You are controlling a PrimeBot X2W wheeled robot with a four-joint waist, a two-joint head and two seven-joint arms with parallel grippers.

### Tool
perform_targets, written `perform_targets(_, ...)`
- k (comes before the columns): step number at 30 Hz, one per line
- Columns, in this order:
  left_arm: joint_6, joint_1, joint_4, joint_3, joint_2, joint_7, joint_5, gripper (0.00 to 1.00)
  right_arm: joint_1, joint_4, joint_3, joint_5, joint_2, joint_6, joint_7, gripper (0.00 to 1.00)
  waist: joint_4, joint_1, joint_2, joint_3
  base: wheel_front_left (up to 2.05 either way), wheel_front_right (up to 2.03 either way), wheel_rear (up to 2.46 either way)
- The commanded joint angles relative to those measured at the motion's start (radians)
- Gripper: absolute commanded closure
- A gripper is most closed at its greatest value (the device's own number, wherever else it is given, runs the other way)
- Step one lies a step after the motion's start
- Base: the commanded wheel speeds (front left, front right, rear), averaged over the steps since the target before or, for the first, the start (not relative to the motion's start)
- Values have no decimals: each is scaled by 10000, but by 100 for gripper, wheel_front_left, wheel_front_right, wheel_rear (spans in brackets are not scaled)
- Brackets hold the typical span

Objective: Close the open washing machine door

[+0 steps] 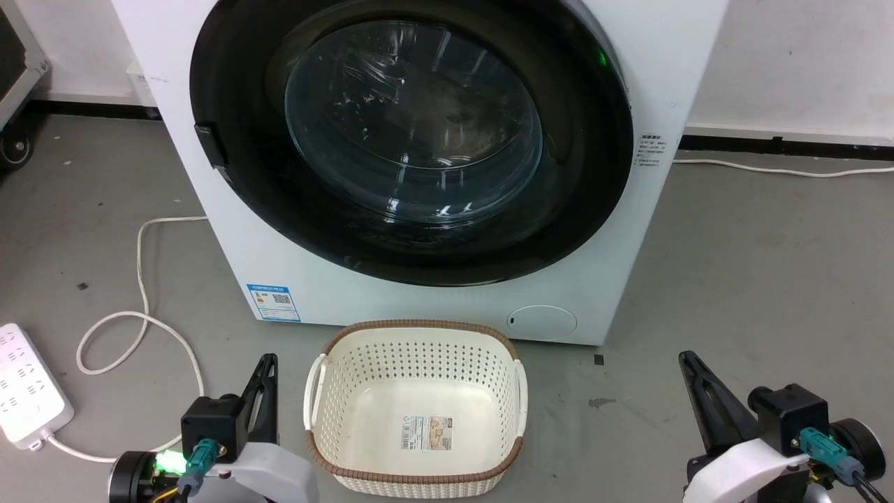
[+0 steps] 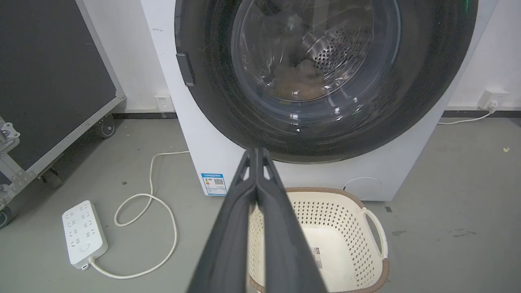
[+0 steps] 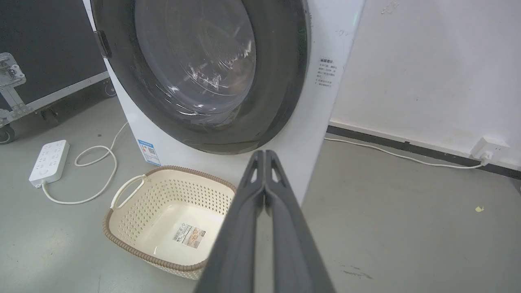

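Note:
The washing machine door (image 1: pixel 412 133), round with a wide black rim and a bulging glass centre, lies flat against the white washer (image 1: pixel 447 307) front, its small black handle (image 1: pixel 209 147) on the left rim. Through the glass in the left wrist view, the door (image 2: pixel 321 69) shows the steel drum behind it. My left gripper (image 1: pixel 265 370) rests low at the lower left, well short of the washer, fingers together (image 2: pixel 256 152). At the lower right my right gripper (image 1: pixel 691 367) sits the same way, shut and empty (image 3: pixel 264 154), with the door (image 3: pixel 199 69) up and to its left.
A cream perforated basket (image 1: pixel 419 325) with a brown rim stands on the grey floor between my grippers, just in front of the washer. A white power strip (image 1: pixel 24 384) and looping cable (image 1: pixel 140 321) lie left. A black wheeled case (image 2: pixel 49 73) stands further left.

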Motion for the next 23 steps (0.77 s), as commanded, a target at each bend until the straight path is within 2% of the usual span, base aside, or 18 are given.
perform_targets(1, 28, -152, -43, 11, -3, 3, 26, 100, -140, -62, -5, -76, 47, -7, 12, 100, 1, 0, -1, 0, 0, 0, 0)
perform_targets(23, 28, -152, -43, 11, -3, 3, 26, 100, -140, -62, -5, -76, 47, -7, 12, 100, 1, 0, -1, 0, 0, 0, 0)
